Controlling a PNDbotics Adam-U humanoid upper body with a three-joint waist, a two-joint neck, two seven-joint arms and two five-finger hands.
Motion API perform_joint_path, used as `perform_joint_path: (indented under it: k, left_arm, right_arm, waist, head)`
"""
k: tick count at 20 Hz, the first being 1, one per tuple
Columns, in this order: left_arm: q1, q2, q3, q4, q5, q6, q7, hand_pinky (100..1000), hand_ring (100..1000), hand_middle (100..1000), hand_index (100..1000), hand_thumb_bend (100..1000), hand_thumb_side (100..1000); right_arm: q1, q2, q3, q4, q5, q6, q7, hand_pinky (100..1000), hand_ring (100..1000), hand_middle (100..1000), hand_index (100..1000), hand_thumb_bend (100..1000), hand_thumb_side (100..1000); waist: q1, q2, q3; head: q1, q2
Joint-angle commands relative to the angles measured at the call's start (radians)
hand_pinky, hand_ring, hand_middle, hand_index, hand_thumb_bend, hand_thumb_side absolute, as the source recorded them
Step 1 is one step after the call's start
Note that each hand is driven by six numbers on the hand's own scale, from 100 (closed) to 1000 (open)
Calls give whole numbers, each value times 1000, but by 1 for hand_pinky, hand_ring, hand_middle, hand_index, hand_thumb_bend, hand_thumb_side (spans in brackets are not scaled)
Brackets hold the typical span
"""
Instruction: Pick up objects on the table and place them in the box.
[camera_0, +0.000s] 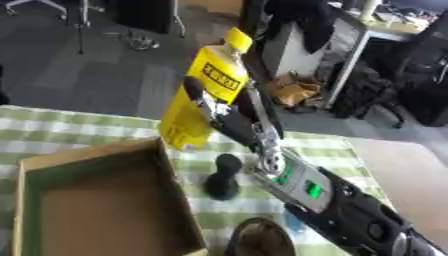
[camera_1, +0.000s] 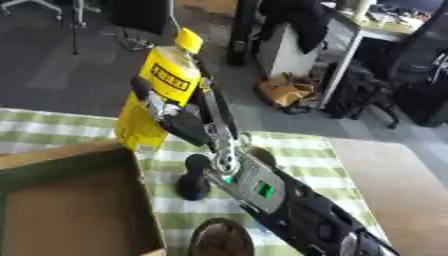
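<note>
A robot's right arm reaches in from the lower right corner and slants up toward the middle of the scene. The arm is black with silver joints and small green lights on its forearm. At its end, the right robot hand (camera_0: 229, 114) has its dark fingers curled round a tall yellow bottle (camera_0: 203, 97), holding it lifted in the air. The bottle has a yellow screw cap at the top and a black label band across its upper part; the lettering is too blurred to read. It leans slightly, cap toward the upper right, and its bottom edge hangs just above the far right corner of an open cardboard box (camera_0: 171, 185).

The box sits at the lower left on a desk covered by a green and white checked cloth (camera_0: 79, 130). Its inside has a brown floor and green walls, and nothing shows inside it in the part that can be seen.

Just to the right of the box, a small black object (camera_0: 224, 178) stands on the cloth, narrow in the middle with a rounded top. Nearer the bottom edge lies a dark round object (camera_0: 261, 239), only partly in view and hard to make out.

The left robot hand does not appear in either view.

Beyond the desk is grey office carpet (camera_0: 87, 70).
</note>
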Motion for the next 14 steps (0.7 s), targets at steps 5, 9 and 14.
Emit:
perform_joint_path:
  k: [5, 9, 14]
  left_arm:
    - [-3, 5, 0, -19, 2, -2, 4, 829, 886, 822, 721, 100, 1000]
    - [0, 3, 1, -19, 1, -1, 4, 828, 885, 822, 721, 100, 1000]
    - [4, -3, 0, -19, -1, -6, 4, 826, 879, 822, 722, 100, 1000]
  right_arm:
    - [-15, -24, -8, -46, 331, 0, 43, 283, 165, 296, 516, 100, 657]
    - [-12, -30, -8, -94, 577, -23, 91, 283, 159, 287, 503, 100, 737]
    - [-13, -47, -10, -196, 914, -103, 146, 284, 139, 268, 474, 100, 913]
  waist:
    - [5, -22, -11]
    - [8, -24, -15]
    - [9, -30, -19]
  head:
    - [16, -1]
    - [18, -3]
    - [17, -1]
